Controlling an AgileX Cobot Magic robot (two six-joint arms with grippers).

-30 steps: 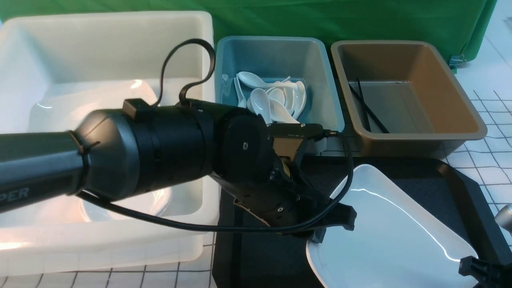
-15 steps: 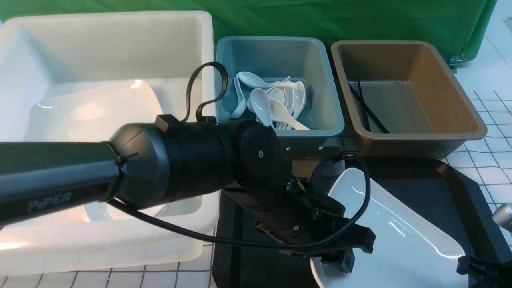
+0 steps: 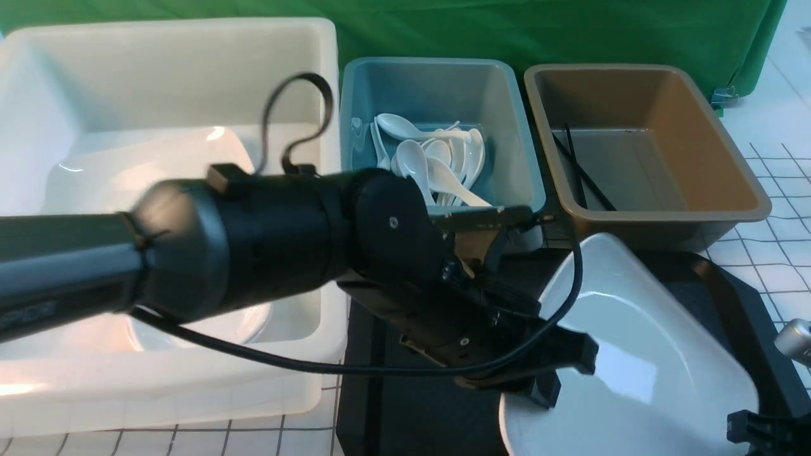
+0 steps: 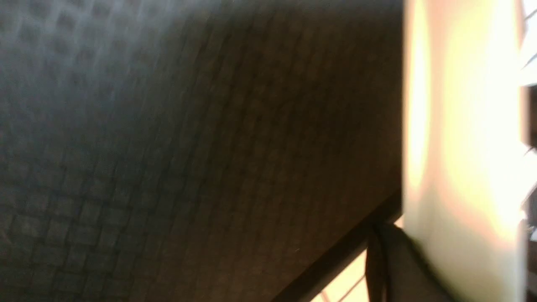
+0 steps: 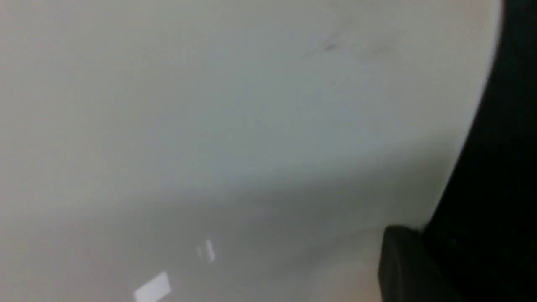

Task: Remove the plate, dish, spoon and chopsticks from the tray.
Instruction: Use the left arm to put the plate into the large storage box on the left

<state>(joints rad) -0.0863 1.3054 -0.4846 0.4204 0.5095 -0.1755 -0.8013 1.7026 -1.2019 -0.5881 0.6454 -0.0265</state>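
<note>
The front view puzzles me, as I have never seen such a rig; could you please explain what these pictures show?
This is a robot with two arms, each ending in a two-fingered gripper. The front view looks forward from between the arms; the other two come from wrist cameras, very close and blurred. The left gripper, on the big black arm, pinches the left rim of a large white plate, tilted up off the black tray. The right gripper sits at the plate's other side, mostly out of frame, so its grip is unclear. Behind stand a white tub, a blue bin of white spoons and a brown bin with black chopsticks. The left wrist view shows the tray's pattern; the right wrist view, the plate's surface.
</note>
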